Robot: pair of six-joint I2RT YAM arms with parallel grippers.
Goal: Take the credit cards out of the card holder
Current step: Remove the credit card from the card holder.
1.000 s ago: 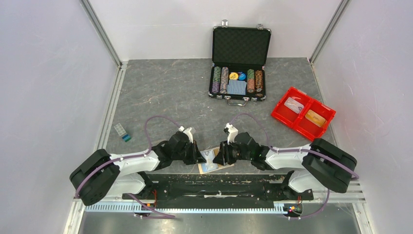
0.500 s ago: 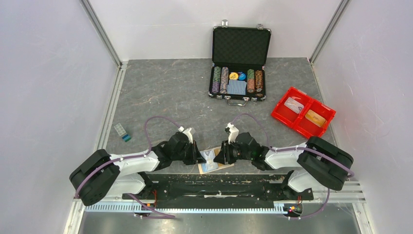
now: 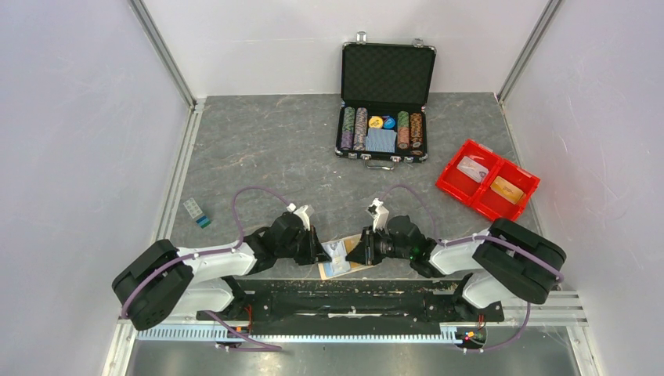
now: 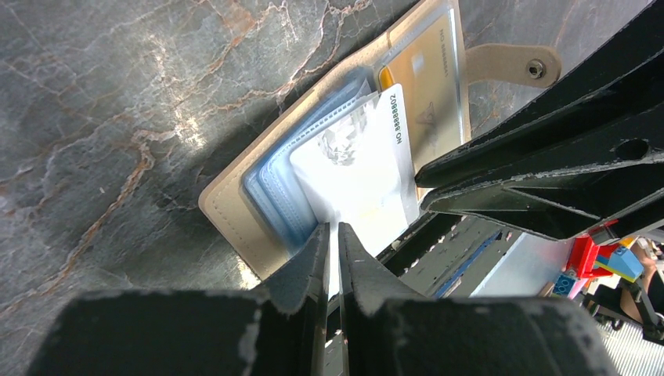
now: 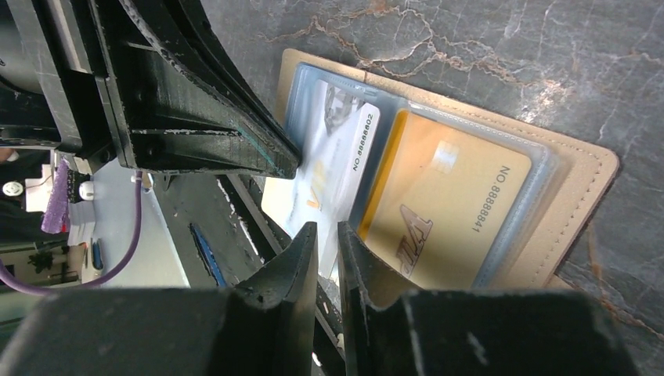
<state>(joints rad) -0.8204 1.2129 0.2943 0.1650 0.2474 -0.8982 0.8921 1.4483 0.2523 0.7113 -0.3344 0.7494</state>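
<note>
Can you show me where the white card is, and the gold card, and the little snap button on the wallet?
white card [image 4: 356, 168], left wrist view, on its plain middle.
gold card [image 5: 446, 207], right wrist view, middle, under the clear sleeve.
snap button [image 4: 535, 69], left wrist view, metal stud on the tab.

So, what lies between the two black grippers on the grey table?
The open tan leather-look card holder, a white card sticking out; top view shows it.

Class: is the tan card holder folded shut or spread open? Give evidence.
Spread open. The card holder lies flat, its clear sleeves facing up, with a white card and a gold card showing inside.
</note>
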